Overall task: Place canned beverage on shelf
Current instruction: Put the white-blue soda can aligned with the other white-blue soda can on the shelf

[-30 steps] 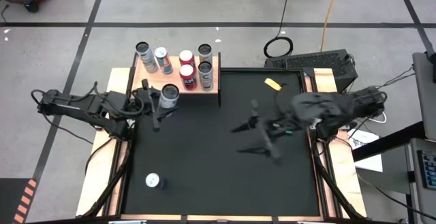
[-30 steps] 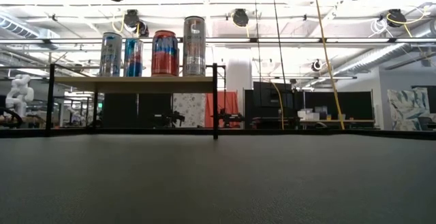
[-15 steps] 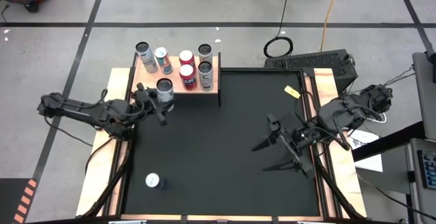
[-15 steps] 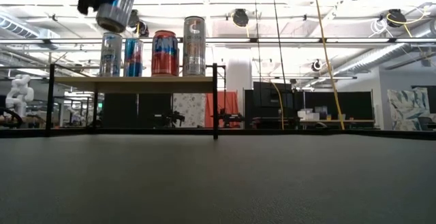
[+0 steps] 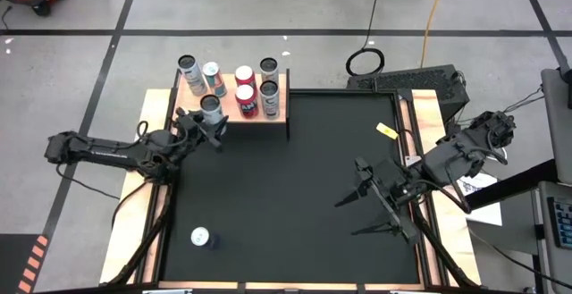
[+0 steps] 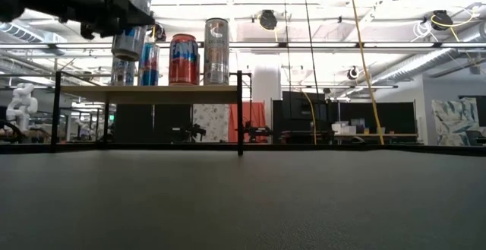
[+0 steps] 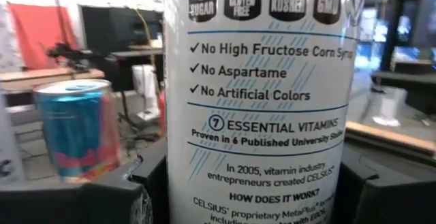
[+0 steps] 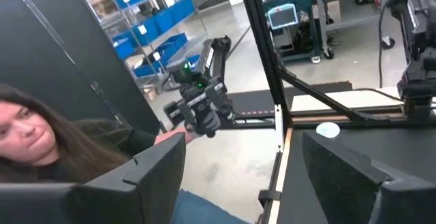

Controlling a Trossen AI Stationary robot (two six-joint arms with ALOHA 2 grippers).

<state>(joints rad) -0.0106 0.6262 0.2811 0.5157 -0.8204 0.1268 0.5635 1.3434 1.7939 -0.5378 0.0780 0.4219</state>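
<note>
Two dark, near-black jointed robot arms, slender segments linked by bulkier rounded joints, thin black cables looped alongside. Left gripper (image 5: 207, 126) and right gripper (image 5: 371, 206) each ending in two flat, angular matte-black fingers (image 8: 340, 173).

The high view looks straight down on the whole table (image 5: 286, 196); the low view sits at mat level, facing the shelf (image 6: 148, 93) at the far edge, and both share it. The left wrist view is pressed close to a can (image 7: 262, 101), while the right wrist view looks past the table's edge into the room.
</note>
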